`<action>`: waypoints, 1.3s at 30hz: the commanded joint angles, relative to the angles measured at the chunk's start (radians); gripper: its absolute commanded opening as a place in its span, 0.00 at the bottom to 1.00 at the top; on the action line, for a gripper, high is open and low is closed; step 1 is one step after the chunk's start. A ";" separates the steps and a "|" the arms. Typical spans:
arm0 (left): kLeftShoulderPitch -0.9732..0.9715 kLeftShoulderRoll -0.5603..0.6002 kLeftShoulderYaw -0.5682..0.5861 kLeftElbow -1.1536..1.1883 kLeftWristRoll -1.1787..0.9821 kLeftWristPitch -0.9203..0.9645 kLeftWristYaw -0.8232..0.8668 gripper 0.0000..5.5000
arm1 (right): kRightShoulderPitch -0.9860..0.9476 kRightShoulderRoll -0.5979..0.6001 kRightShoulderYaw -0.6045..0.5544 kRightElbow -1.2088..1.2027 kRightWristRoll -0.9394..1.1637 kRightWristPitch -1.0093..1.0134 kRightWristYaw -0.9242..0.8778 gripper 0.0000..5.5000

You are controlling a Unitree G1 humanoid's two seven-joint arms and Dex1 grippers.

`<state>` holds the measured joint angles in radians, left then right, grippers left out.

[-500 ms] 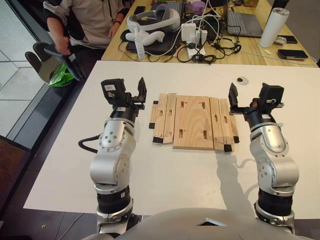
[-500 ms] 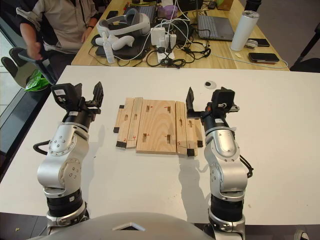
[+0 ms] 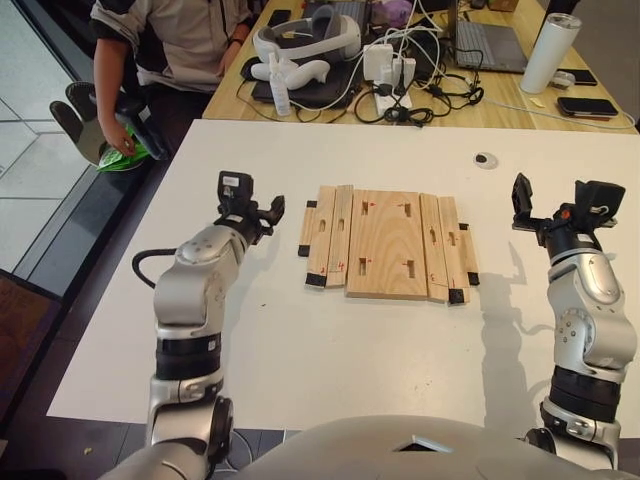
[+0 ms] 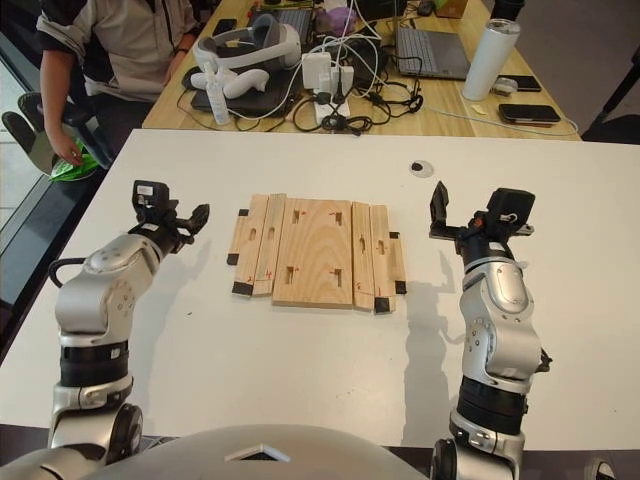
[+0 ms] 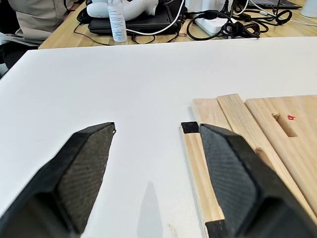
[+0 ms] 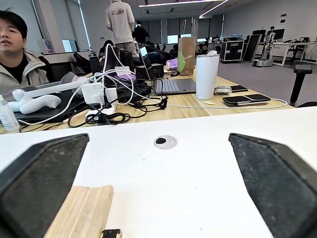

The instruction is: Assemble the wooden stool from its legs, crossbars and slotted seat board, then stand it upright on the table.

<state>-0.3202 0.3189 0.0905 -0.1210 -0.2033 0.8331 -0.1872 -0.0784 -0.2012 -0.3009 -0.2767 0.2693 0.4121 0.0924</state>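
The slotted seat board lies flat in the middle of the white table. Two slats with black end caps lie against its left side, and more slats against its right side. My left gripper is open just left of the left slats, low over the table. In the left wrist view its fingers frame bare table, with the nearest slat by one pad. My right gripper is open, raised to the right of the right slats.
A round grommet sits in the table behind the boards. A wooden desk beyond the far edge carries cables, a headset, a laptop, a white tumbler and a phone. A person sits at the far left corner.
My left arm has swung outward and dropped lower beside the left slats. My right gripper has moved right, away from the right slats. The boards have not moved.
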 commanded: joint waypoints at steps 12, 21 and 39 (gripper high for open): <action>0.031 0.057 -0.082 0.122 0.119 -0.005 -0.023 0.58 | -0.143 -0.008 0.050 0.126 -0.014 -0.068 0.009 0.98; 0.088 -0.019 -0.082 -0.058 0.074 0.126 -0.010 0.58 | -0.115 -0.007 0.061 0.072 -0.020 -0.002 -0.020 0.98; 0.054 -0.036 -0.136 0.066 0.157 0.017 0.027 0.58 | -0.268 0.167 0.192 -0.032 0.036 0.170 -0.106 0.98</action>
<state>-0.2554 0.2730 -0.0410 -0.0801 -0.0592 0.8606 -0.1597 -0.3259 -0.0863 -0.1235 -0.2745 0.2788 0.5438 0.0185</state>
